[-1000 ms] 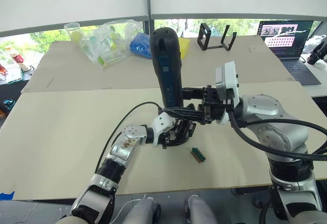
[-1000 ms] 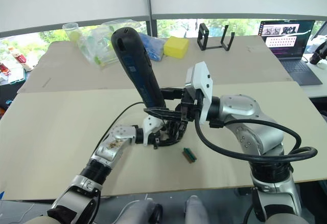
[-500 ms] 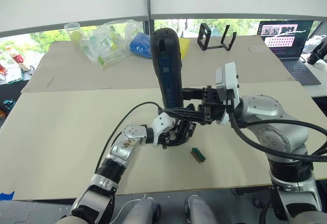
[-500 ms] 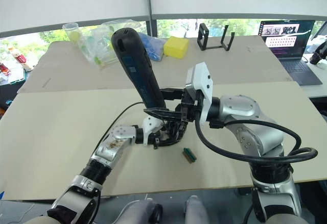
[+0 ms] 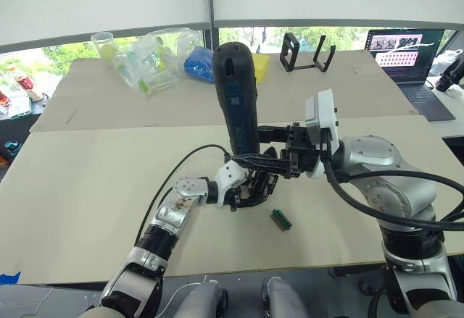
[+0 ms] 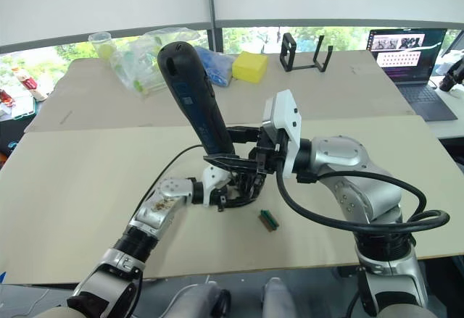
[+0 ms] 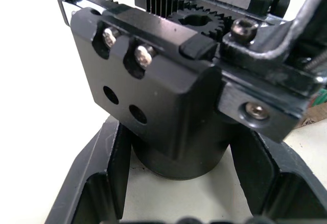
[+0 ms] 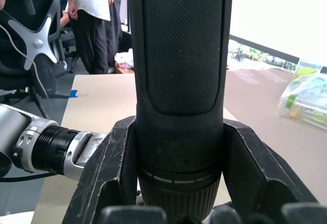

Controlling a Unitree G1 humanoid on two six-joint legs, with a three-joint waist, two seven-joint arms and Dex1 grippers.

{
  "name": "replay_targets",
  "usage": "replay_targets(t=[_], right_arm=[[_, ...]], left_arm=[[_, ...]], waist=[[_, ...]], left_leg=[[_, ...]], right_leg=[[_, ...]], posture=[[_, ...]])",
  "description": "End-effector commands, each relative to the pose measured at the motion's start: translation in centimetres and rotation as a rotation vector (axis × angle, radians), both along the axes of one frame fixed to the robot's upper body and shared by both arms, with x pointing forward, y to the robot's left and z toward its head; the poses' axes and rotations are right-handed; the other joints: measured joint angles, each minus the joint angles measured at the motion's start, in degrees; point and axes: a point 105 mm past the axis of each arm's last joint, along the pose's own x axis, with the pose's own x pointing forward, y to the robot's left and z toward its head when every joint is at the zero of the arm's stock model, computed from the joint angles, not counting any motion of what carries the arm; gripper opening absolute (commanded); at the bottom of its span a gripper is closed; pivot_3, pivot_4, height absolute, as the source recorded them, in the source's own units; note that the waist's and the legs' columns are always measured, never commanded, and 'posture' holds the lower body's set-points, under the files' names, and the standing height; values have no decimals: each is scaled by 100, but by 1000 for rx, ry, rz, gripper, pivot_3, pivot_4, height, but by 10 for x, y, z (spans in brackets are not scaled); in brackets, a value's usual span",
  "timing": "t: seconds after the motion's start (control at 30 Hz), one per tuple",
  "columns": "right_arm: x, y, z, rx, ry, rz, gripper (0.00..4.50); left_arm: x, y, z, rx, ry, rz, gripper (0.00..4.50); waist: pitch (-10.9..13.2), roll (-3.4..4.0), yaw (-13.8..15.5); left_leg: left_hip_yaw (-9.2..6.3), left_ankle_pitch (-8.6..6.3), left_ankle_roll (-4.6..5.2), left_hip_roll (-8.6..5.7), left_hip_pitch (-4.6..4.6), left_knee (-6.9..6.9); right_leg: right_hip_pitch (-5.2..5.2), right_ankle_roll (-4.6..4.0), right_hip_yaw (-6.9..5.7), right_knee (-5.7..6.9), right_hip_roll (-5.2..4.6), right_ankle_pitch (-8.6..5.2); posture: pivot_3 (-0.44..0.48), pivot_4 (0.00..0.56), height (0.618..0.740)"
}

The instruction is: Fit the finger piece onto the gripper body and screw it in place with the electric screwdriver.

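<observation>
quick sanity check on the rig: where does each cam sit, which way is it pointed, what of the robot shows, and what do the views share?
Left eye: on the head, facing forward and down at the table; both arms show.
Right eye: same stereo head camera, same scene.
Left wrist: on the left arm, looking along the left gripper shut on the gripper body.
Right wrist: on the right arm, looking along the right gripper shut on the electric screwdriver; the left forearm shows.
Shared: the eye views also show both tools and grippers.
</observation>
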Motion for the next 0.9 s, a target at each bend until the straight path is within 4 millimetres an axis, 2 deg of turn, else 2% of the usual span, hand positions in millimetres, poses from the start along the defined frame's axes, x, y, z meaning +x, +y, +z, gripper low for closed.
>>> replay_targets(t=[0.03, 0.33, 0.73, 0.9], right_arm=[[-7, -2, 9, 19, -72, 14, 1910], [-4, -7, 0, 32, -39, -8, 1910], [14, -12, -26, -55, 123, -65, 1910], [16, -14, -28, -46, 137, -69, 1910]], left_arm=[[-3, -4, 13, -35, -36, -28, 2303], [-2, -5, 13, -36, -37, -26, 2303], [2, -4, 15, -34, -42, -19, 2303], [2, -3, 15, -35, -43, -16, 2303]], waist=[[0, 0, 0], [0, 0, 0], [-1, 1, 1], [-2, 2, 1]], left_leg=[[0, 0, 0, 0, 0, 0], [0, 0, 0, 0, 2, 0], [0, 0, 0, 1, 12, -1], [0, 0, 0, 1, 16, -1]], right_leg=[[0, 0, 0, 0, 0, 0], [2, 0, 0, 0, 0, 0], [12, 0, 1, -1, -1, 0], [15, 0, 1, 0, -1, 0]], posture=[[0, 150, 740], [0, 150, 740], [0, 150, 740], [0, 150, 740]])
